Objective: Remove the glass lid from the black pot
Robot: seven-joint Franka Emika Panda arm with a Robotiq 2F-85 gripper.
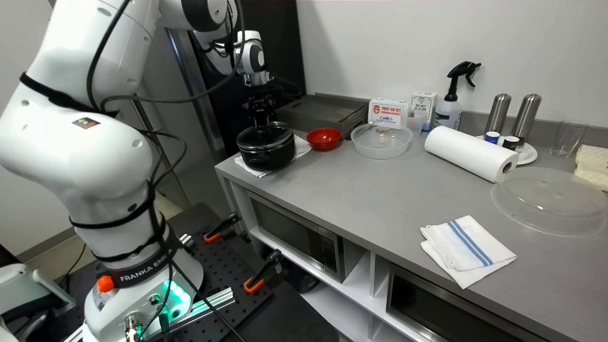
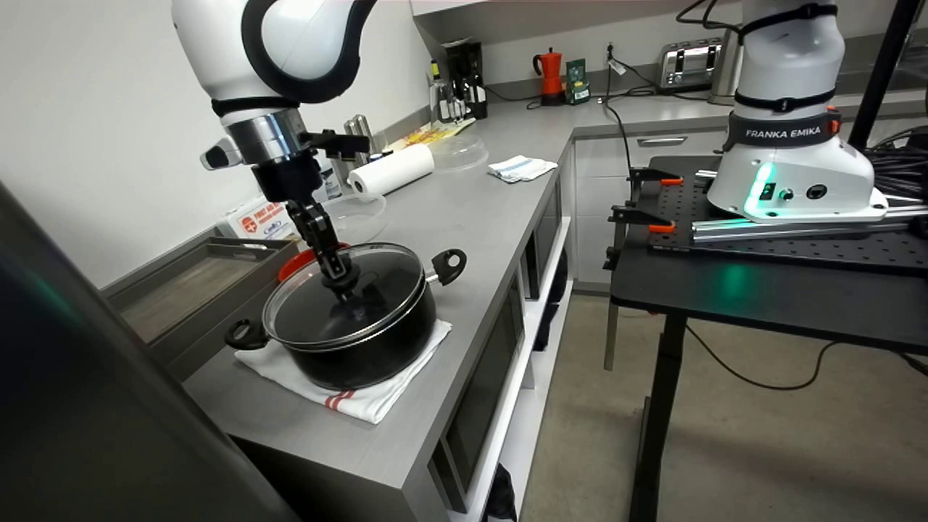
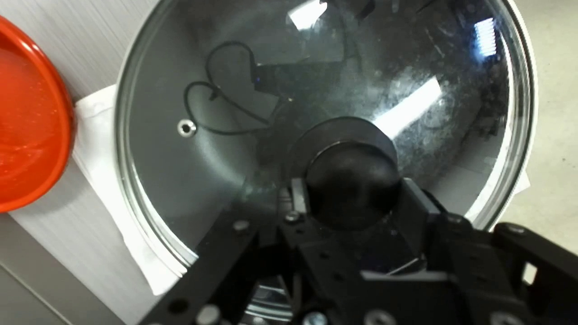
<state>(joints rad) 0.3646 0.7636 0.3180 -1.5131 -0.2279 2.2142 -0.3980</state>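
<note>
In an exterior view, lifting the glass lid off the black pot [image 1: 266, 159]. Clamping the lid's knob [image 3: 352, 174] in the gripper [image 3: 359, 197], with fingers [image 3: 300, 197] partly spread against both sides. Showing a red bowl [image 1: 324, 144] just right of the pot, a clear dish [image 1: 381, 151] farther right, a folded towel [image 1: 468, 251] well right.

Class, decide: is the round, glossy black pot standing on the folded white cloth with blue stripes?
No: in an exterior view, the black pot stands on a white cloth with red stripes.
</note>
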